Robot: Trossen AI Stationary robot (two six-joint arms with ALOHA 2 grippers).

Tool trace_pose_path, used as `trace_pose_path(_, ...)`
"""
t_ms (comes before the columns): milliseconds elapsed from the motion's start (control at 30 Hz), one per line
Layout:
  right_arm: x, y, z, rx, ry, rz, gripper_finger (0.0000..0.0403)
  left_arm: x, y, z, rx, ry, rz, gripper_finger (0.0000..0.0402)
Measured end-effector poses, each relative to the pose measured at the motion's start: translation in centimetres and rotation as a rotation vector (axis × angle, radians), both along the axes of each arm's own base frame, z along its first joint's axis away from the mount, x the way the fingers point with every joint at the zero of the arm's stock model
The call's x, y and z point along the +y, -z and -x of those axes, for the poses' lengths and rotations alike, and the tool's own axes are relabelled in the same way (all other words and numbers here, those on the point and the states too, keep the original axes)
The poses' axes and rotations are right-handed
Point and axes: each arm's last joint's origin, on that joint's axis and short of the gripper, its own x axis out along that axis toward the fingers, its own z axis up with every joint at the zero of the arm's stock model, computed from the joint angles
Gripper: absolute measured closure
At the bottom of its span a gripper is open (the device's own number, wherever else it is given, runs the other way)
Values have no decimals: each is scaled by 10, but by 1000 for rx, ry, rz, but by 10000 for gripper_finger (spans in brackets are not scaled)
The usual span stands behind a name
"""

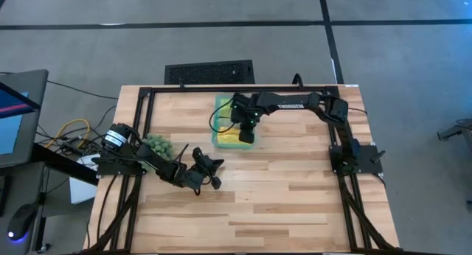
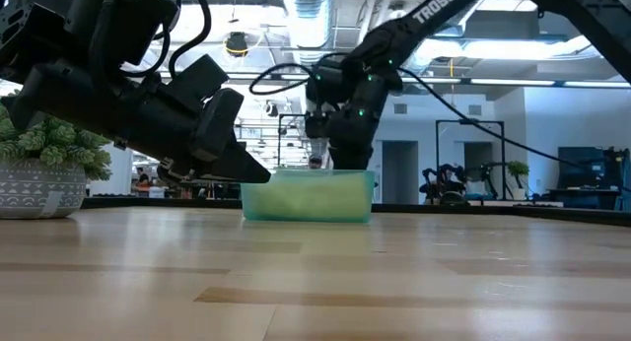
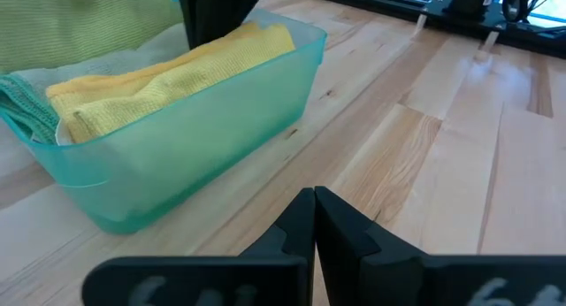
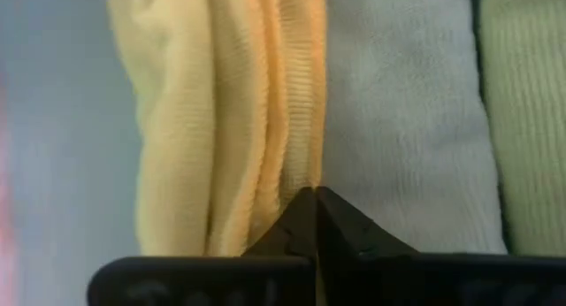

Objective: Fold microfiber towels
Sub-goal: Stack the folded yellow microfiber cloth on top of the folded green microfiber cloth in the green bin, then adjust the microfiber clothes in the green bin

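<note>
A teal plastic tray (image 1: 216,139) stands at the middle of the table's far half. Several microfiber towels lie in it: a yellow towel (image 3: 168,72), a lime green one (image 3: 80,23) and a pale one (image 4: 398,120). My right gripper (image 4: 311,193) is over the tray, pointing steeply down and shut on the yellow towel. My left gripper (image 3: 314,195) is shut and holds nothing. It hovers low over the bare wood to the near left of the tray (image 3: 195,138). My right gripper pinches a gathered fold of the yellow towel (image 4: 296,169) between its two fingertips, coming from above and pointing steeply down. The creases of the cloth run together at the tips. The rest of the towel lies in the tray beside the pale towel.
A small potted sage-green leafy plant (image 1: 158,144) stands near the left arm's base by the table's left edge. Bare wood (image 1: 295,203) spreads across the near half of the table and to the right of the tray.
</note>
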Motion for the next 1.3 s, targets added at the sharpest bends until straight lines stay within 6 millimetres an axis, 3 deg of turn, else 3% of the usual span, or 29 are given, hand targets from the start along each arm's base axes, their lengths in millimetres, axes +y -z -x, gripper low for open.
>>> trace_pose_path(100, 1, -13, -2, -5, -10, 8, 380, 0, 0, 0, -1, 0, 1, 401)
trace_pose_path(233, -6, -27, -3, -8, -41, 24, 342, 0, 0, 0, -1, 0, 1, 401)
trace_pose_path(433, -36, -49, -19, -256, 36, 115, 302, 0, 0, 0, -1, 0, 2, 402)
trace_pose_path(533, -50, -49, -25, -346, 81, 139, 313, 0, 0, 0, -1, 0, 2, 401)
trace_pose_path(700, -60, -25, -24, -260, 118, 159, 361, 0, 0, 0, -1, 0, 2, 402)
trace_pose_path(833, -61, -30, -24, -280, 110, 168, 394, 0, 0, 0, -2, 0, 2, 401)
trace_pose_path(1033, -58, -29, -19, -220, 77, 162, 374, 0, 0, 0, -4, 4, 12, 401)
trace_pose_path(1200, -51, -54, -4, -187, 66, 139, 368, -4, -2, 2, -30, -22, 18, 401)
trace_pose_path(1300, -44, -46, -1, -131, 37, 72, 374, -5, -9, 6, -60, -41, 17, 401)
